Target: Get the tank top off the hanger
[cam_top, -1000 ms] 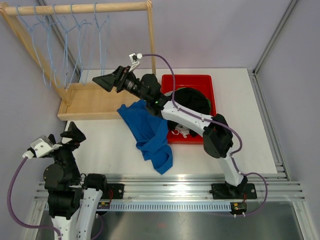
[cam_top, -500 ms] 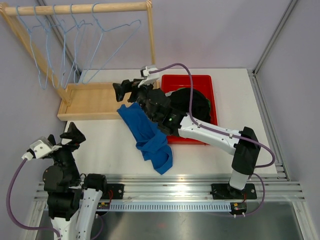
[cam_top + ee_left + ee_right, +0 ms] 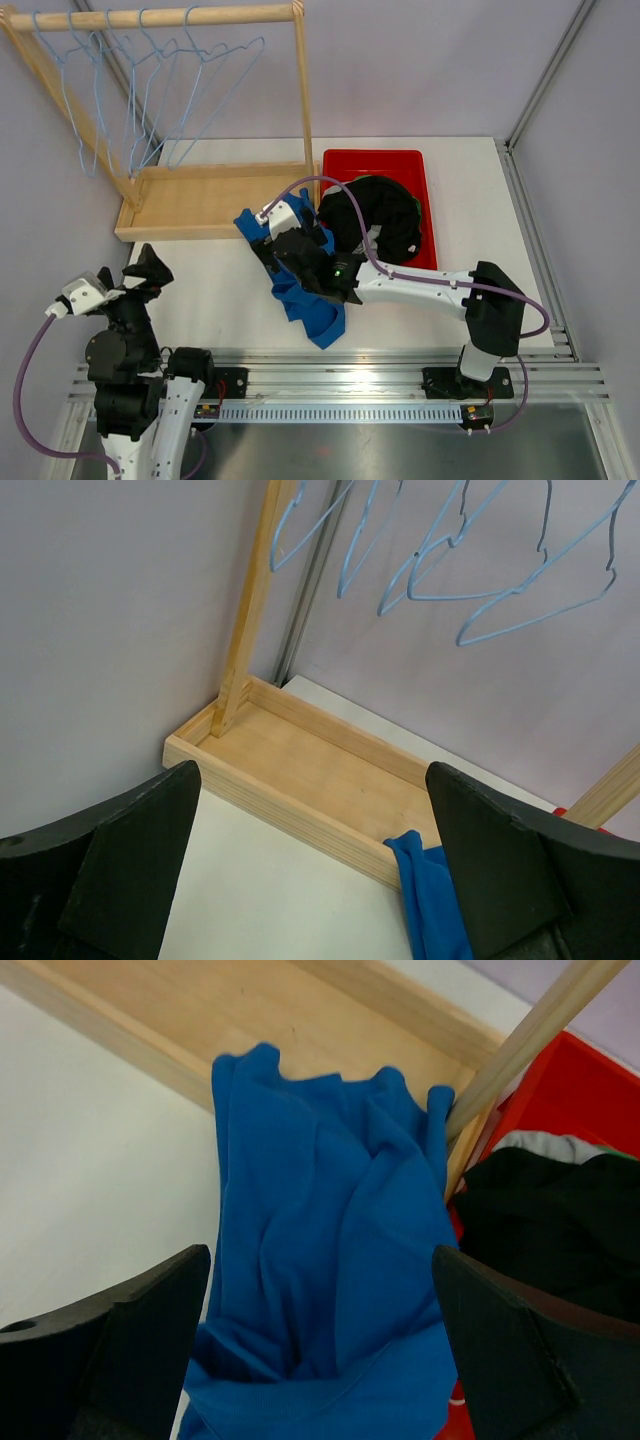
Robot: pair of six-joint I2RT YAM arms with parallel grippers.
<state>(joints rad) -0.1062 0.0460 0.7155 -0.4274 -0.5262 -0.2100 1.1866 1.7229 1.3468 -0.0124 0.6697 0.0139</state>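
Left claw [image 3: 312, 860]: parked at the near-left corner, jaws spread and nothing between them; it has not moved over the last second.
Right claw [image 3: 320, 1330]: jaws spread wide and empty. A second ago it was raised beside the hangers; it has since swung down and back and now hovers low over the blue cloth.
Tank top [image 3: 330, 1210]: blue, off the hanger, lying crumpled on the tabletop between the rack's base and the red tray, its far edge touching the base. It lies where it did a second ago.
Meaning: the garment looks fully freed, so the task reads as done or all but done; the drop of the right arm looks like a reach to grasp the tank top, not a retreat or a check.
Tabletop [image 3: 480, 200]: white and flat, with bare room on its right side.
Red tray [image 3: 375, 158]: just right of the tank top, holding a dark garment [image 3: 375, 215].
Rack base [image 3: 200, 200]: shallow wooden box at the far left, one post rising from its right end.
Hangers [image 3: 215, 75]: light-blue wire, all bare on the wooden rail [image 3: 190, 15]; the rightmost, flung out half a second ago, has fallen back toward the others.
Room: plain pale walls [image 3: 420, 60] close behind and at both sides.
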